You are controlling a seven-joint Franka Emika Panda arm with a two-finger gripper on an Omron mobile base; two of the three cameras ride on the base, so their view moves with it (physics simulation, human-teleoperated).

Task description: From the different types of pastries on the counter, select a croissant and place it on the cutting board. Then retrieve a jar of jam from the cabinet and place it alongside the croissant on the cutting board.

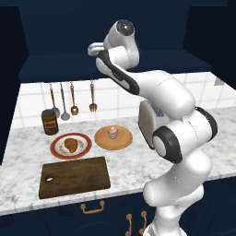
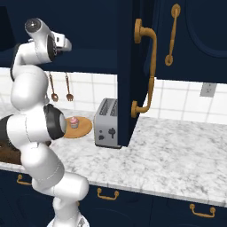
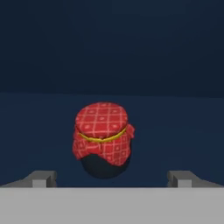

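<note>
The fingers (image 3: pixel 112 179) stand wide apart, empty, lined up on either side of the jam jar (image 3: pixel 103 139), which sits just beyond them on the navy cabinet shelf (image 3: pixel 183 127), likely an approach before closing. The jar's red checked cloth cover hides its contents. On the tabletop (image 1: pixel 152 168), the croissant (image 1: pixel 70 144) is on its red-rimmed plate (image 1: pixel 57 150), not on the cutting board (image 1: pixel 73 177).

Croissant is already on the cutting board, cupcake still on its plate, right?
Not quite. The left base view shows the croissant on its red-rimmed plate, behind the cutting board, which is bare. The cupcake is on its plate, as you said.
</note>
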